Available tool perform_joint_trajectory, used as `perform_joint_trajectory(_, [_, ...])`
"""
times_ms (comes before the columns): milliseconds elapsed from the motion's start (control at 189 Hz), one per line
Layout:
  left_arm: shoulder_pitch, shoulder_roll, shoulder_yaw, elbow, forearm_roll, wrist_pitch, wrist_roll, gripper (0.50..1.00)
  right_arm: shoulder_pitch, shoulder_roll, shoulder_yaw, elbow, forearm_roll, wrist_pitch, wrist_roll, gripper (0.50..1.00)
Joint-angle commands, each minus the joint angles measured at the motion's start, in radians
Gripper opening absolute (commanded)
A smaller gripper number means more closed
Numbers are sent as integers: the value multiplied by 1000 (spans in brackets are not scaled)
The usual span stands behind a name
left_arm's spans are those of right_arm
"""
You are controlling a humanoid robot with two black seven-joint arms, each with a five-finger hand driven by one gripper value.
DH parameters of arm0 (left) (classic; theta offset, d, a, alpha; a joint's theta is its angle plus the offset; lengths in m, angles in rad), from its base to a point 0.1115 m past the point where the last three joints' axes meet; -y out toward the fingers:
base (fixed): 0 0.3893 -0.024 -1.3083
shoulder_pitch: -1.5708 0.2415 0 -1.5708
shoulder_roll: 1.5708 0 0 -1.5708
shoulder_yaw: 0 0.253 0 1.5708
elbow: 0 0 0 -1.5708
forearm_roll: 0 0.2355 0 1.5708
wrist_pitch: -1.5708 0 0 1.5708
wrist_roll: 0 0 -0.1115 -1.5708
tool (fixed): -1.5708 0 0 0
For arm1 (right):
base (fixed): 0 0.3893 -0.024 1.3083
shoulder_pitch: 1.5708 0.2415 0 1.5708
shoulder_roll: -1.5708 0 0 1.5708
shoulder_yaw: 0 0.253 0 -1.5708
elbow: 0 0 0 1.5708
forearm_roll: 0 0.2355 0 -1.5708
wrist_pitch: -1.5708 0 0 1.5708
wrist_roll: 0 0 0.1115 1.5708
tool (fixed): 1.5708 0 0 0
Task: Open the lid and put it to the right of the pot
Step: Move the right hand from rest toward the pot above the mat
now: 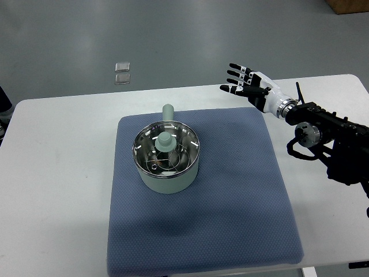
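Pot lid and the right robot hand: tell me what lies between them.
Top view: nothing but bare blue mat between the lid on the pot and the open right robot hand.

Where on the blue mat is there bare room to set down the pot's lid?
Bare: the blue padded mat right of the pale green pot, under the open right hand, and its near strip. Crowded: only the pot, glass lid still on.
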Motion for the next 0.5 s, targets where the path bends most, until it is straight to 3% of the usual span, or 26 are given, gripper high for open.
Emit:
perform_joint_trajectory(0, [1,0,-1,-1,0,2,0,1000,0,1,1,0,0,4,0,934])
perform_joint_trajectory(270, [0,0,-2,-8,0,2,0,1000,12,-7,-22,-5,-50,-31,-1,934])
perform_joint_trajectory(493, [0,0,-2,-4,0,2,0,1000,88,-10,-36,5,-394,-9,39,932])
